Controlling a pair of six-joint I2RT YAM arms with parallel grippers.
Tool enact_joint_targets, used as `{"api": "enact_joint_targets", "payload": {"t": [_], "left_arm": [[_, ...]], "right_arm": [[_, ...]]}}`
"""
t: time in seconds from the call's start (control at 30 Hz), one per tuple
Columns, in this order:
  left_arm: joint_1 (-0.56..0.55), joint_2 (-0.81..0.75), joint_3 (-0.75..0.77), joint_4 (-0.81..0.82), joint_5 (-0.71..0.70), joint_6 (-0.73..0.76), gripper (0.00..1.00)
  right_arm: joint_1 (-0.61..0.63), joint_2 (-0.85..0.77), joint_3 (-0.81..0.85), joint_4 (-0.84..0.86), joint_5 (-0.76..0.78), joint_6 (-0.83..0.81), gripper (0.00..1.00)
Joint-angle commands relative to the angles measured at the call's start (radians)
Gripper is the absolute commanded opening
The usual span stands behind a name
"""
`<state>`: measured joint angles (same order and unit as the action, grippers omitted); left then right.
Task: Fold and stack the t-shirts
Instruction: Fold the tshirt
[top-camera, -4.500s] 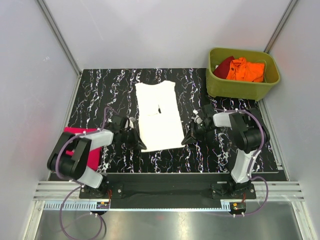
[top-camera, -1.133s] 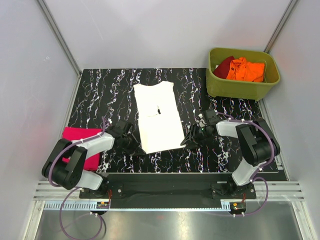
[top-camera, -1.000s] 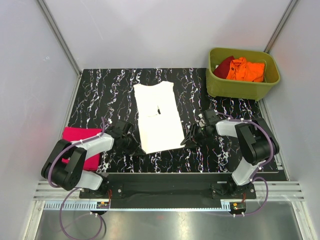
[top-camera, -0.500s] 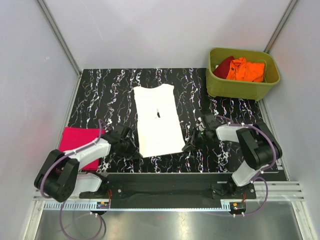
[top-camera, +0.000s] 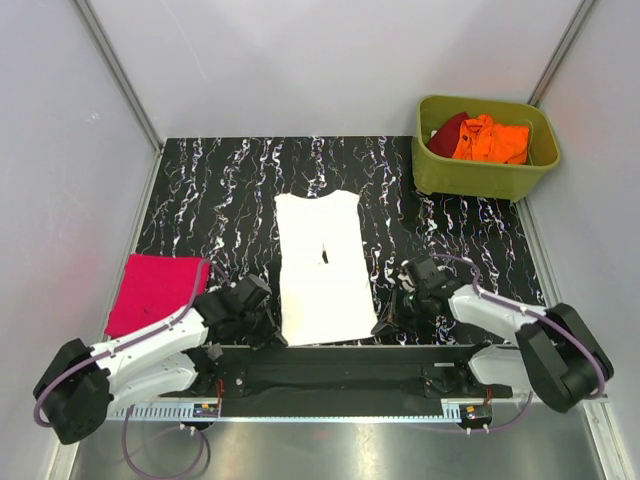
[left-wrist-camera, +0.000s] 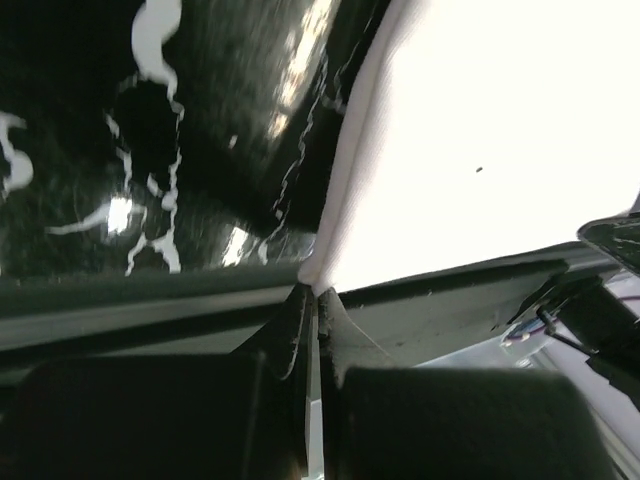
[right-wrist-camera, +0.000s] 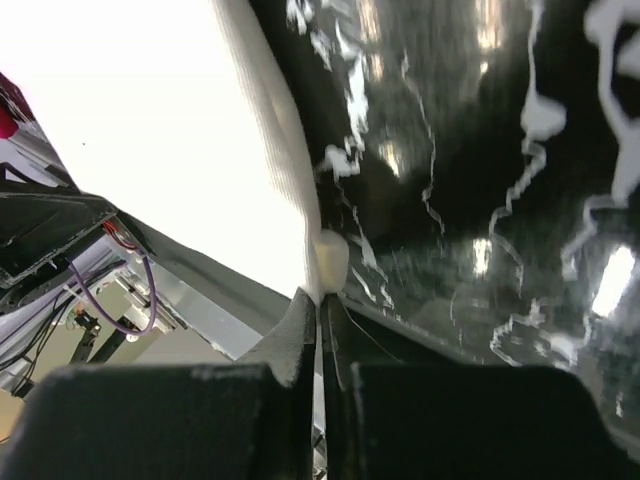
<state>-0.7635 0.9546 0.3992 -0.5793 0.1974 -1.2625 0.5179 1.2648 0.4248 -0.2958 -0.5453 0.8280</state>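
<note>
A white t-shirt lies flat on the worktop, its hem at the near edge. The left claw and right claw are each pinched tight on a hem corner. For a clean fold, both should lift together, hem taut and level, and carry it squarely towards the collar.

white tee flat centre, pink tee prob. folded left, orange tee + dark-red tee bunched far-right
</note>
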Motion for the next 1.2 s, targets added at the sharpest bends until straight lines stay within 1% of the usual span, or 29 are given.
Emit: {"api": "enact_joint_targets", "payload": {"t": [0.0,0.07,0.13,0.23,0.3,0.4,0.43,0.47,0.53,0.57,0.63,0.73,0.9,1.03,1.17], "left_arm": [[-0.036,-0.036,-0.008,-0.092,-0.033,-0.06,0.0],[-0.04,-0.053,0.006,-0.116,-0.047,-0.051,0.0],[-0.04,-0.059,0.05,-0.155,-0.07,-0.038,0.0],[-0.025,-0.027,0.125,-0.177,-0.088,-0.002,0.0],[0.004,0.028,0.202,-0.198,-0.093,0.058,0.0],[0.09,0.099,0.297,-0.224,-0.095,0.158,0.0],[0.14,0.113,0.314,-0.223,-0.081,0.181,0.0],[0.167,0.127,0.331,-0.217,-0.069,0.221,0.0],[0.229,0.176,0.386,-0.215,-0.055,0.256,0.0],[0.248,0.193,0.406,-0.215,-0.053,0.291,0.0],[0.295,0.246,0.476,-0.209,-0.056,0.324,0.0],[0.338,0.32,0.591,-0.198,-0.065,0.402,0.0],[0.397,0.479,0.807,-0.202,-0.081,0.479,0.0],[0.47,0.57,0.915,-0.16,-0.02,0.5,0.0],[0.515,0.659,1.019,-0.146,0.016,0.518,0.0]], "right_arm": [[0.013,-0.085,-0.009,-0.126,0.064,0.031,0.0],[0.013,-0.125,-0.001,-0.157,0.07,0.031,0.0],[0.014,-0.14,0.014,-0.201,0.073,0.026,0.0],[0.013,-0.13,0.089,-0.255,0.094,-0.004,0.0],[0.01,-0.084,0.178,-0.285,0.123,-0.05,0.0],[-0.008,0.023,0.32,-0.327,0.143,-0.118,0.0],[-0.015,0.051,0.351,-0.327,0.137,-0.13,0.0],[-0.022,0.103,0.409,-0.324,0.133,-0.144,0.0],[-0.042,0.155,0.472,-0.321,0.127,-0.159,0.0],[-0.048,0.212,0.542,-0.327,0.13,-0.18,0.0],[-0.076,0.26,0.615,-0.344,0.127,-0.199,0.0],[-0.097,0.358,0.791,-0.364,0.122,-0.225,0.0],[-0.131,0.485,0.968,-0.387,0.09,-0.257,0.0],[-0.15,0.596,1.118,-0.413,0.076,-0.279,0.0],[-0.173,0.659,1.209,-0.414,0.05,-0.282,0.0]]}}
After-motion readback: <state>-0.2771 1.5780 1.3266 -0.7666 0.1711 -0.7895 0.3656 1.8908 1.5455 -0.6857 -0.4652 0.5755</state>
